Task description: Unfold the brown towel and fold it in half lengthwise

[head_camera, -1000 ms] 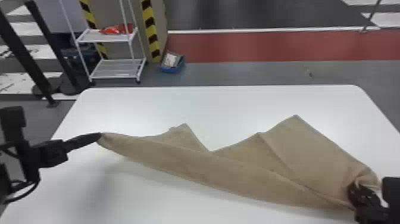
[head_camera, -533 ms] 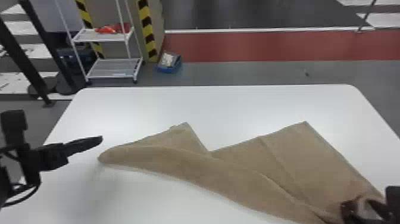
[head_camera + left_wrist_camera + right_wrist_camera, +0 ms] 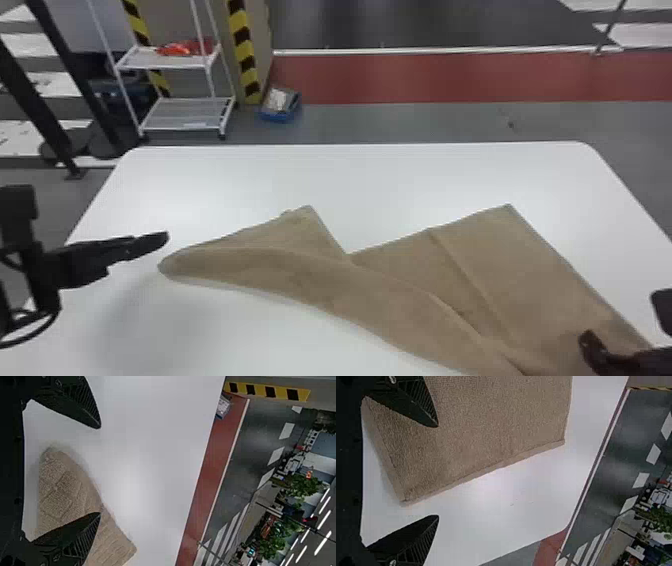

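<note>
The brown towel (image 3: 400,295) lies across the white table, its left part folded over into a rounded end, its right part flatter with a crease. My left gripper (image 3: 162,240) is just left of that rounded end, apart from it. In the left wrist view my left gripper (image 3: 100,471) stands open, the towel (image 3: 65,483) partly behind one finger. At the right, my right gripper (image 3: 587,340) is over the towel's near right part. The right wrist view has my right gripper (image 3: 438,471) open, with a corner of the towel (image 3: 494,423) beyond its fingers.
The white table (image 3: 350,185) has its far edge beyond the towel. Behind it on the floor stand a white rack (image 3: 187,117) and a blue bin (image 3: 281,105).
The left gripper has let go of the towel's left end, which dropped and rounded. On the right, the gripper has released the near corner, and the towel there has spread flatter.
</note>
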Controlling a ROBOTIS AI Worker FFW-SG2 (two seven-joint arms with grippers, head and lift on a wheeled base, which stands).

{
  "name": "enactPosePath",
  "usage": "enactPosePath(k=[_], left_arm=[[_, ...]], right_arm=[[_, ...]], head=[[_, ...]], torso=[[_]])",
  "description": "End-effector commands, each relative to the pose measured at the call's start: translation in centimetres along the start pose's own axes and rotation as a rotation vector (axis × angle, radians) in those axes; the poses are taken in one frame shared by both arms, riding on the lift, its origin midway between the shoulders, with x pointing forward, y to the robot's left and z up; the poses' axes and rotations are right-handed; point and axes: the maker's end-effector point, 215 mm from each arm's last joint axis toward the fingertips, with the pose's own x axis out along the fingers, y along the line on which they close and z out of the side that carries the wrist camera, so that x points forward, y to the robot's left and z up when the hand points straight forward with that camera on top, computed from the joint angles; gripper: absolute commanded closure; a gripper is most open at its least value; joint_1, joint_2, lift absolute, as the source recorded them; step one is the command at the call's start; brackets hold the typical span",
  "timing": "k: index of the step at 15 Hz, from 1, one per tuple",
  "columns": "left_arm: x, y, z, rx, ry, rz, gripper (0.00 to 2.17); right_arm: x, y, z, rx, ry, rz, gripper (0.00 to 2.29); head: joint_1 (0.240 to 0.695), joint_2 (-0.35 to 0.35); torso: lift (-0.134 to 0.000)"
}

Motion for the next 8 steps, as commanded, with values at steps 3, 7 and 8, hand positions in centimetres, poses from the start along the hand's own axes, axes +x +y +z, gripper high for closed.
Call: enactPosePath(k=[3, 7, 8], left_arm=[[0.0, 0.1, -0.3, -0.004, 0.005, 0.001, 0.07], [0.0, 0.0, -0.4, -0.005, 0.005, 0.002, 0.07], [0.1, 0.0, -0.4, -0.006, 0.005, 0.003, 0.07]], right_arm=[[-0.8, -5.4, 2.0, -0.283, -0.032, -0.028, 0.08], [-2.6, -6.9, -0.3, -0.529, 0.017, 0.054, 0.11], [-2.9, -8.1, -0.6, -0.563, 0.026, 0.047, 0.11]], head=[[0.695, 0.003], [0.695, -0.035], [0.695, -0.041]], torso=[[-0.123], [-0.123], [-0.123]])
